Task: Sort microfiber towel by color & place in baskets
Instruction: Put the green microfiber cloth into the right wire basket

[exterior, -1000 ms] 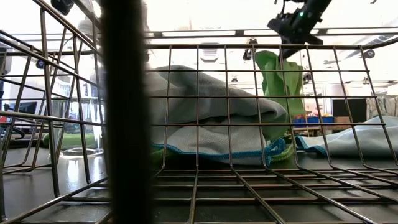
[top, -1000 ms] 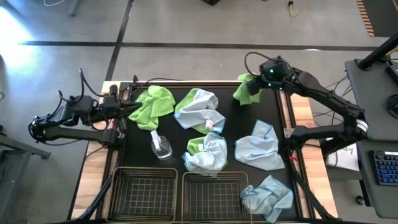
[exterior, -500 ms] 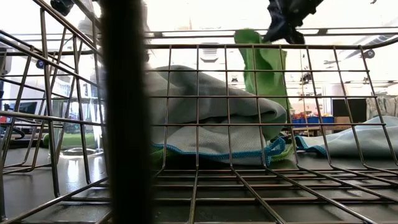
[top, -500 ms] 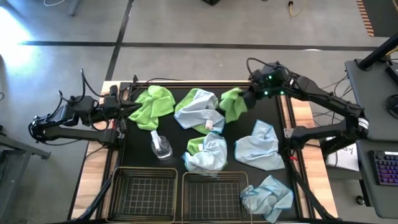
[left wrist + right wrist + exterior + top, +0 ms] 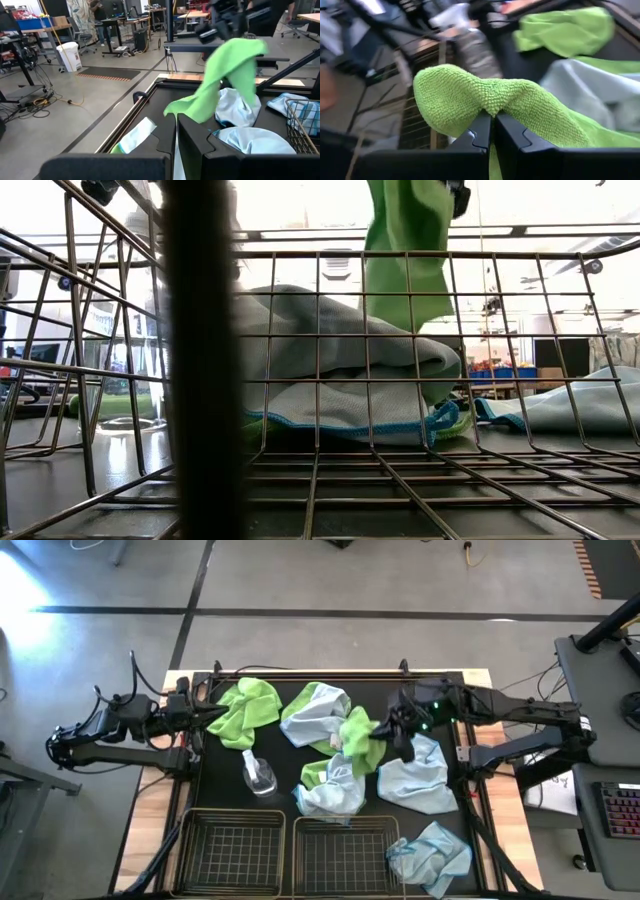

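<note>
Right wrist view: the right pincer (image 5: 492,131) is clenched on a lime green towel (image 5: 485,97), carried above the tabletop (image 5: 400,825) clutter. Keep it high until over a basket (image 5: 232,852), then lower. Left pincer (image 5: 212,712) rests clenched by the far green towel (image 5: 245,705).

This is a workshop or robotics lab with a bare concrete floor (image 5: 75,107). Beyond the closed jaws of the left arm stand work desks (image 5: 135,22), a white bin (image 5: 69,56), loose cables (image 5: 35,100) and a blue crate (image 5: 32,22).
</note>
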Controlling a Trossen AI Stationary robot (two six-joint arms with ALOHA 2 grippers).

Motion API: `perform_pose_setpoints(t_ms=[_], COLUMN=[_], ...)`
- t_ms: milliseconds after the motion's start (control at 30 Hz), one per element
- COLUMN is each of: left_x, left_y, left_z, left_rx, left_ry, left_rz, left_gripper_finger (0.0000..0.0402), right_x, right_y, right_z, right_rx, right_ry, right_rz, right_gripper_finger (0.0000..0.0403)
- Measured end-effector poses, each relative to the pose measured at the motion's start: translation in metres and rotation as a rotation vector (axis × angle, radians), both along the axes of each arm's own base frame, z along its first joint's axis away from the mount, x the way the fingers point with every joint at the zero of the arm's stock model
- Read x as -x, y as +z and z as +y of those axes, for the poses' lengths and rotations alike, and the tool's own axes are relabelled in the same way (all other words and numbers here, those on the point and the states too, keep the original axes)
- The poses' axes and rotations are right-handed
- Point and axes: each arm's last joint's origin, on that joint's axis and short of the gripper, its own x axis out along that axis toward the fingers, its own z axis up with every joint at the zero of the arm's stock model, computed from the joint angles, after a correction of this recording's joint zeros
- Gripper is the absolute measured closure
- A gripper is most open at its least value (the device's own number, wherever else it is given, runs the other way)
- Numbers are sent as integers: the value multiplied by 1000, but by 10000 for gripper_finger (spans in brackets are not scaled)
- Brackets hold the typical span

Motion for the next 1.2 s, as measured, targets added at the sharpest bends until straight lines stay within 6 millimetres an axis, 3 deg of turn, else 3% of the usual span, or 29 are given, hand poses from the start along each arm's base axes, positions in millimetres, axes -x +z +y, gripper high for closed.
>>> perform_pose_setpoints(t_ms=[333, 567, 833, 1200], left_x=[0, 0, 0, 0], left_y=[0, 0, 0, 0], left_z=[0, 0, 0, 0], left_rx=[9, 31, 49, 80], left_ry=[1, 4, 7, 11], left_rz=[-4, -12, -18, -29], left_gripper_finger=[400, 400, 400, 400], right_x=[-17, -27, -38, -37], right_y=[10, 4, -3, 19], right_z=[66, 101, 129, 159], right_rx=[-27, -36, -18, 132], right_ry=[252, 372, 463, 613], right_rz=[-176, -212, -242, -398], right_gripper_finger=[394, 394, 394, 394])
